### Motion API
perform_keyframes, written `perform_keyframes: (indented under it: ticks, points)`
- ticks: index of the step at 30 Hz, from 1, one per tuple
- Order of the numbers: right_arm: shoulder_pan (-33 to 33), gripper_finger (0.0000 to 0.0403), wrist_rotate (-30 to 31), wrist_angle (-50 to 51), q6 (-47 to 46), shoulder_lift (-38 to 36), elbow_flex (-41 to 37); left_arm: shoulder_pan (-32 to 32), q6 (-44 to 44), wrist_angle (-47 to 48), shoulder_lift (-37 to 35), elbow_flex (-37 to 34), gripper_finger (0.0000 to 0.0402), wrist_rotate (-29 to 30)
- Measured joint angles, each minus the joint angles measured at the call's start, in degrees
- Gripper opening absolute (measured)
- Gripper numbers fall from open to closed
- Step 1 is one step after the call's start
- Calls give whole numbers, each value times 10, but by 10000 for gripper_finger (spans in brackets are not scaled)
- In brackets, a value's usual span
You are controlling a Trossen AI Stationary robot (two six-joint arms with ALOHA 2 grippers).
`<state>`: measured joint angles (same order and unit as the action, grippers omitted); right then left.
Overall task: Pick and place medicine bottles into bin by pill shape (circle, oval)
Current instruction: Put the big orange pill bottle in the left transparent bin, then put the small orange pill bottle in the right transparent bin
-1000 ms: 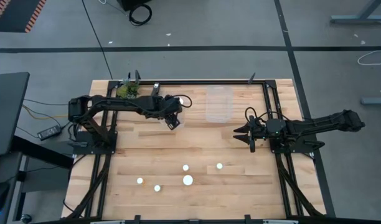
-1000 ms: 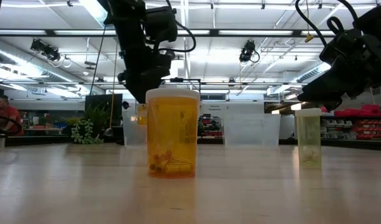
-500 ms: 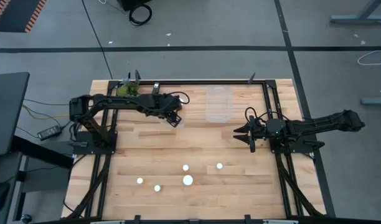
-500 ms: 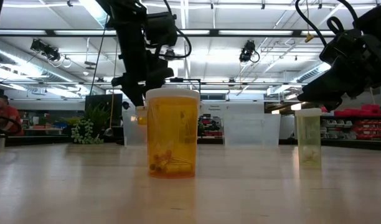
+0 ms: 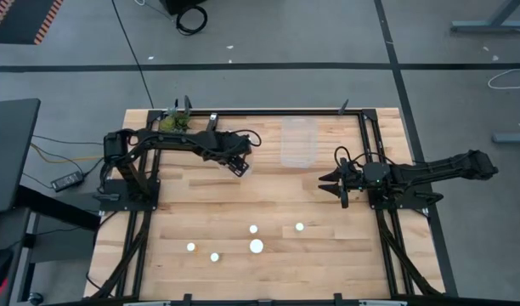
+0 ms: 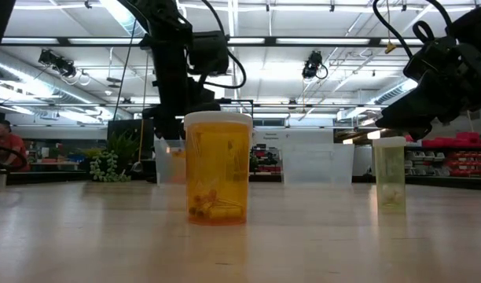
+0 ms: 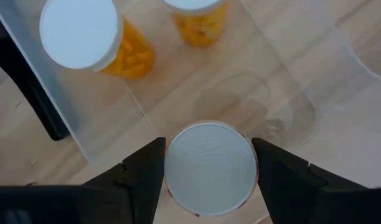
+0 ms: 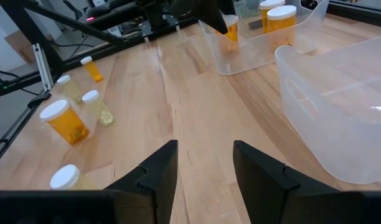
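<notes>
My left gripper (image 5: pixel 239 165) is shut on an orange medicine bottle with a white cap (image 7: pixel 209 167). It holds the bottle over the near end of the left clear bin (image 7: pixel 290 93). Two orange, white-capped bottles (image 7: pixel 78 32) (image 7: pixel 195 7) stand on that bin's floor. Several more medicine bottles stand on their bases near the table's front, white caps up (image 5: pixel 257 246); among them are a large orange one (image 6: pixel 218 169) and a small pale one (image 6: pixel 390 173). My right gripper (image 5: pixel 326 181) waits open at the table's right, holding nothing. My left gripper pinches the bottle's round white cap (image 7: pixel 173 168) between its two fingers, one on each side of the rim. The fingers come from above, slanting steeply down. The bottle stays upright, cap up, inside the bin's outline. Whether its base touches the bin floor I cannot tell.
A second clear bin (image 5: pixel 298 140) stands at the far middle, beside the left bin and ahead of my right gripper (image 8: pixel 205 149). A small green plant (image 5: pixel 173 124) sits at the far left corner. A black frame (image 5: pixel 362 136) runs along the table's edges.
My left gripper has sunk toward the left bin, carrying the bottle down with it, and has rolled at the wrist. The bottle has stayed upright between the fingers.
</notes>
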<state>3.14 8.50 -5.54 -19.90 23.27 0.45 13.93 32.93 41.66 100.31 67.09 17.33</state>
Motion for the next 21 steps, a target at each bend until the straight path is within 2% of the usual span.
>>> perform_keyframes:
  ticks: [13,21]
  points:
    - [0,161,0,0,0,0,0,0,-26,4,2,3,264,-5]
    - [0,161,0,-1,0,0,0,0,-64,9,2,55,276,-4]
